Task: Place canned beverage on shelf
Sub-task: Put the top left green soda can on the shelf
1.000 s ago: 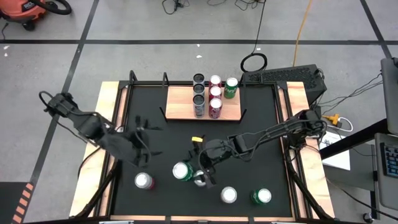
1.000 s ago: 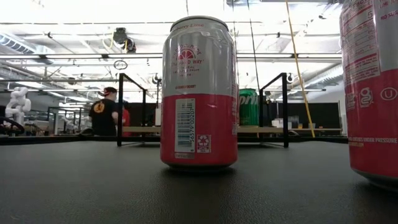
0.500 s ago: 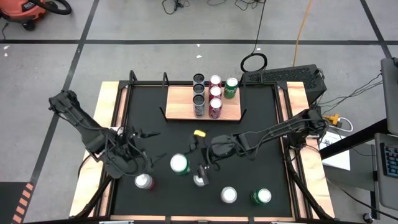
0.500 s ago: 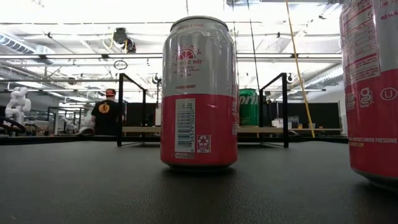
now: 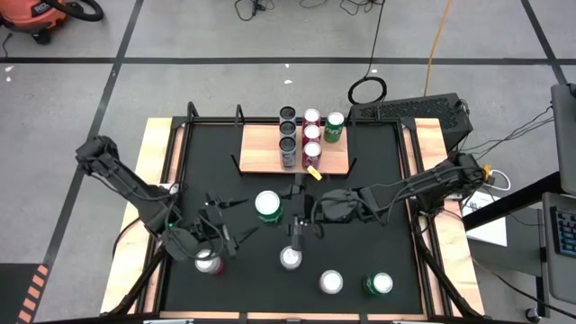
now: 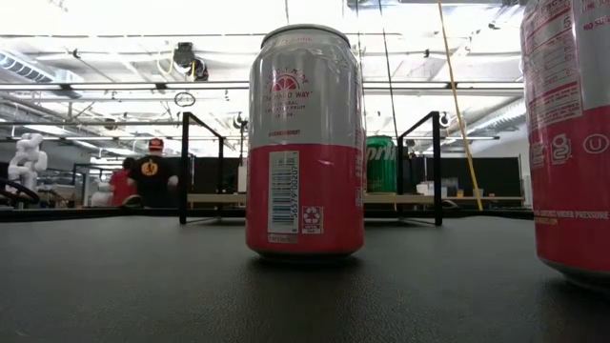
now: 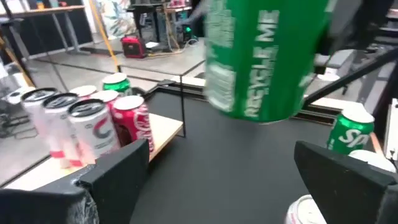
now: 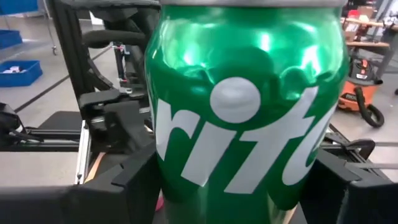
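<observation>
Right gripper point(image 5: 277, 208) carried green can point(image 5: 268, 205) shelfward point(image 5: 261, 155) — left gripper point(image 5: 222, 223) moved further out over the mat.

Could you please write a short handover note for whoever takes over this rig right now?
Right claw: shut on the green can, held above the black mat, just short of the shelf.
Left claw: open, holding nothing, over the mat's left part, beside the pink-and-silver can.
Shelf: seven cans already stand on it.
Still loose on the mat: that pink-and-silver can, a can at the middle, a silver-topped can and another green can.
Left to do: set the held green can on the shelf, then the others.
</observation>
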`<action>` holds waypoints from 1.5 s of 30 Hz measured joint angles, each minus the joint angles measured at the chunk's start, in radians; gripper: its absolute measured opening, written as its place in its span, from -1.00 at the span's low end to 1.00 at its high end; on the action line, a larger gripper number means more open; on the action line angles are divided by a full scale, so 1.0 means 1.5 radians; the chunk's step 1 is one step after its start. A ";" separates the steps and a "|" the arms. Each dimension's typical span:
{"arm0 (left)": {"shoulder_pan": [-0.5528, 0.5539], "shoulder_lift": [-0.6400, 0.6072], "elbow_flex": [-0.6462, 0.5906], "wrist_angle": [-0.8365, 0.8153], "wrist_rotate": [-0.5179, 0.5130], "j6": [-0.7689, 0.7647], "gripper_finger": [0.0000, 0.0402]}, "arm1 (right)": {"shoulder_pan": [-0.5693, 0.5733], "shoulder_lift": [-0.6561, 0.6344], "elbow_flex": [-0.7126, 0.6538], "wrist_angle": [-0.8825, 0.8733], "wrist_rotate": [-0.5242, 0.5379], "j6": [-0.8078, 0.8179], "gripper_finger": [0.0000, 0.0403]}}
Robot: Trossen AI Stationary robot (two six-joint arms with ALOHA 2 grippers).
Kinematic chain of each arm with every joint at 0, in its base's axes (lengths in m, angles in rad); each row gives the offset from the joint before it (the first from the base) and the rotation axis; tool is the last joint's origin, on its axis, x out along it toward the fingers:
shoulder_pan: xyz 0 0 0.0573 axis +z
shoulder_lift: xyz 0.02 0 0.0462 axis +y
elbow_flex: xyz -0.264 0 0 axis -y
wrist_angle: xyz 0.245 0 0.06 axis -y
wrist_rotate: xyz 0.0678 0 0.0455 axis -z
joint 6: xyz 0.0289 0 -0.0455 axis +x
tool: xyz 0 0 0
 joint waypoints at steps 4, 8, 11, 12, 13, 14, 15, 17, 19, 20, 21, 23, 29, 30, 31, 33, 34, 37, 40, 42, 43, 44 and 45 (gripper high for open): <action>0.012 0.030 0.000 0.059 0.040 0.024 0.97 | 0.004 0.002 0.000 -0.010 0.020 0.013 0.32; 0.014 0.045 0.000 0.098 0.046 0.029 0.97 | 0.011 0.002 0.000 -0.007 0.054 0.022 0.32; 0.014 0.047 0.000 0.117 0.047 0.046 0.97 | 0.012 0.002 0.000 -0.006 0.073 0.023 0.32; 0.014 0.047 0.000 0.123 0.047 0.048 0.97 | 0.013 0.002 0.000 -0.006 0.078 0.026 0.32; 0.014 0.047 0.000 0.132 0.047 0.057 0.97 | 0.012 0.003 0.000 -0.007 0.085 0.029 0.32; 0.014 0.047 0.000 0.139 0.047 0.064 0.97 | 0.012 0.003 0.000 -0.007 0.089 0.031 0.32; 0.013 0.047 0.000 0.145 0.048 0.073 0.97 | 0.012 0.003 0.000 -0.005 0.089 0.032 0.32; 0.012 0.047 0.000 0.151 0.058 0.079 0.97 | 0.014 0.003 0.000 -0.001 0.089 0.032 0.32; 0.012 0.047 0.000 0.151 0.068 0.079 0.97 | 0.015 0.003 0.000 0.001 0.089 0.032 0.32; 0.012 0.047 0.000 0.151 0.069 0.079 0.97 | 0.016 0.003 0.000 0.003 0.089 0.032 0.32; 0.012 0.047 0.000 0.151 0.071 0.077 0.97 | 0.017 0.003 0.000 0.003 0.089 0.032 0.32; 0.012 0.047 0.000 0.151 0.075 0.075 0.97 | 0.017 0.003 0.000 0.004 0.089 0.028 0.32; 0.012 0.047 0.000 0.152 0.078 0.075 0.97 | 0.016 0.003 0.000 0.035 0.088 -0.019 0.32; 0.012 0.047 0.000 0.154 0.079 0.075 0.97 | 0.016 0.003 0.000 0.039 0.087 -0.021 0.32; 0.012 0.047 0.000 0.159 0.084 0.075 0.97 | 0.016 0.003 0.000 0.041 0.086 -0.024 0.32; 0.012 0.043 0.000 0.164 0.101 0.075 0.97 | 0.017 0.003 0.000 0.044 0.085 -0.031 0.32; 0.012 0.041 0.000 0.169 0.106 0.075 0.97 | 0.020 0.003 0.000 0.044 0.084 -0.033 0.32; 0.012 0.041 0.000 0.191 0.110 0.078 0.97 | 0.024 0.003 0.000 0.044 0.084 -0.033 0.32; 0.012 0.041 0.000 0.204 0.111 0.079 0.97 | 0.030 0.003 0.000 0.044 0.084 -0.033 0.32; 0.012 0.041 0.000 0.203 0.111 0.078 0.97 | 0.034 0.003 0.000 0.047 0.083 -0.031 0.32; 0.012 0.041 0.000 0.204 0.111 0.078 0.97 | 0.036 0.003 0.000 0.049 0.083 -0.028 0.32; 0.012 0.041 0.000 0.208 0.111 0.079 0.97 | 0.038 0.004 0.000 0.049 0.083 -0.024 0.32; 0.012 0.041 0.000 0.213 0.111 0.082 0.97 | 0.040 0.004 0.000 0.050 0.082 -0.020 0.32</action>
